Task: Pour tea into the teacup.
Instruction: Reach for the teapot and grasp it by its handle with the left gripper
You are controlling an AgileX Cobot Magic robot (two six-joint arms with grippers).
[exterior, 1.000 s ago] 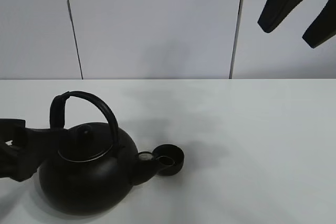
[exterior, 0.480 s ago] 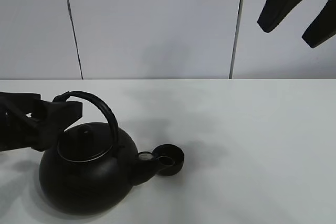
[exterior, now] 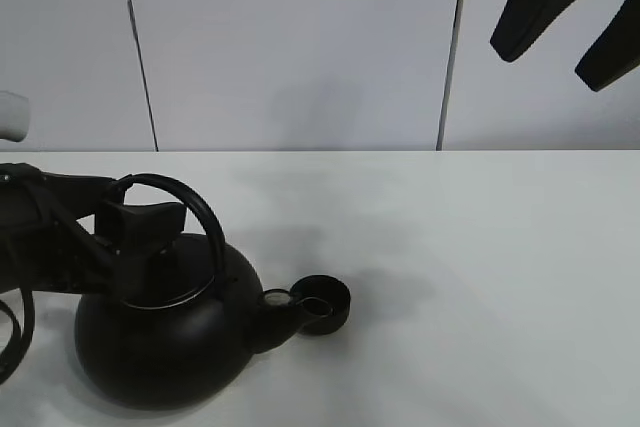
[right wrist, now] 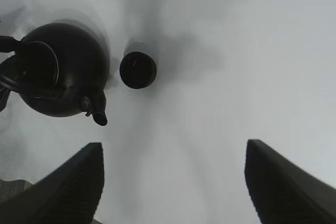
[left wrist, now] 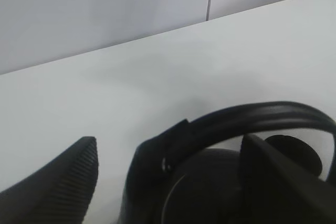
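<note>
The big black kettle [exterior: 165, 342] stands at the front left of the white table, its spout toward the small black teacup [exterior: 322, 304], which stands just beside the spout tip. My left gripper [exterior: 150, 227] is open, with a finger on each side of the kettle's arched handle [exterior: 195, 202]. In the left wrist view the handle [left wrist: 252, 119] runs between the ribbed fingers [left wrist: 63, 187] of the gripper [left wrist: 168, 182] without being clamped. My right gripper [exterior: 570, 7] hangs open and empty high at the back right. Its wrist view looks down between the fingertips [right wrist: 173, 182] on the kettle [right wrist: 58, 77] and teacup [right wrist: 138, 70].
The white table [exterior: 480, 267] stretches to the right of the teacup. A pale panelled wall [exterior: 300, 47] stands behind the table's far edge. A black cable [exterior: 15, 337] loops at the left edge beside the kettle.
My left gripper has moved right and up from the kettle's left side until its fingers straddle the handle. The kettle, the teacup and the right arm have not moved.
</note>
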